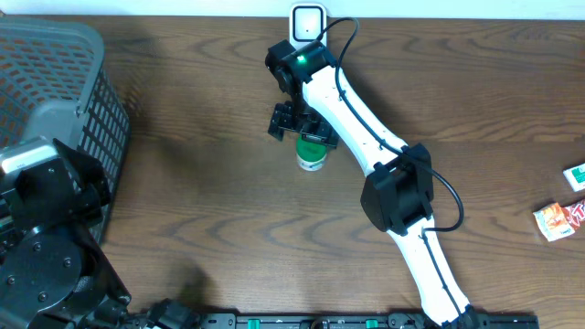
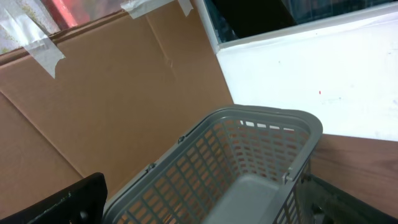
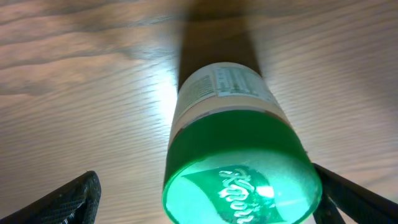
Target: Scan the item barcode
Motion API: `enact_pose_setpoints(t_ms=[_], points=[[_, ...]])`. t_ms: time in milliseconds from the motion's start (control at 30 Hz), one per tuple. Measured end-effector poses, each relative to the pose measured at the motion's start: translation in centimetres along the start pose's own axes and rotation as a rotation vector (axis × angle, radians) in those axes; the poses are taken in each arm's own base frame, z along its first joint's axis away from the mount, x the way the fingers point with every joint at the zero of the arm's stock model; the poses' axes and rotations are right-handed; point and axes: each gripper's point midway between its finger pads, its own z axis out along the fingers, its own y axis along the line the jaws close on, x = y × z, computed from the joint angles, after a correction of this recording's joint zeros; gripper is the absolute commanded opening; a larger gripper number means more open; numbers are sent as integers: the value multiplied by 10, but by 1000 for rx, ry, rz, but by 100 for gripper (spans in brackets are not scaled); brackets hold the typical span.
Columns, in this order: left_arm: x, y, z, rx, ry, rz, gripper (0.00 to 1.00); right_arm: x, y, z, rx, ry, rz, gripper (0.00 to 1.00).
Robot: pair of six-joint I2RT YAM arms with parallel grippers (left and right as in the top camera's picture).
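Green-capped bottle stands upright on the surface near its middle, in front of a white scanner. Grey basket at the left edge, left hand released above it. Right hand straddles the bottle, released; closing off-centre could topple it.

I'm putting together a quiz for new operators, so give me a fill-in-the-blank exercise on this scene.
1. The jar standing on the wood has a ____ lid.
2. The right gripper has its jaws ____, one on either side of the jar.
3. In the overhead view, the grey basket stands far to the ____ of the jar.
4. The scanner beyond the jar is ____ in colour.

Missing words: green; open; left; white.
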Motion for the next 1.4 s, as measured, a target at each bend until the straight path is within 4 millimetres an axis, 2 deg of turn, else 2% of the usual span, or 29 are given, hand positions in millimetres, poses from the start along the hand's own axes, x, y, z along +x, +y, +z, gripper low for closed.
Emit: enact_pose_setpoints(t_ms=[67, 200, 333, 633, 1000, 1100, 1267, 1400], points=[[0, 0, 0, 0, 0, 0, 98, 3, 2, 0, -11, 15, 14, 99], [0, 0, 0, 0, 0, 0, 98, 17, -3, 0, 26, 56, 156, 99], [0, 0, 0, 0, 0, 0, 98, 29, 6, 1, 35, 53, 291, 99], [0, 0, 0, 0, 0, 0, 98, 50, 19, 4, 53, 34, 445, 99], [0, 0, 0, 0, 0, 0, 98, 33, 6, 5, 74, -3, 484, 99], [0, 0, 0, 0, 0, 0, 98, 25, 2, 15, 78, -3, 464, 99], [0, 0, 0, 0, 0, 0, 98, 25, -17, 40, 145, 33, 457, 99], [0, 0, 0, 0, 0, 0, 98, 20, -20, 46, 144, 34, 456, 99]])
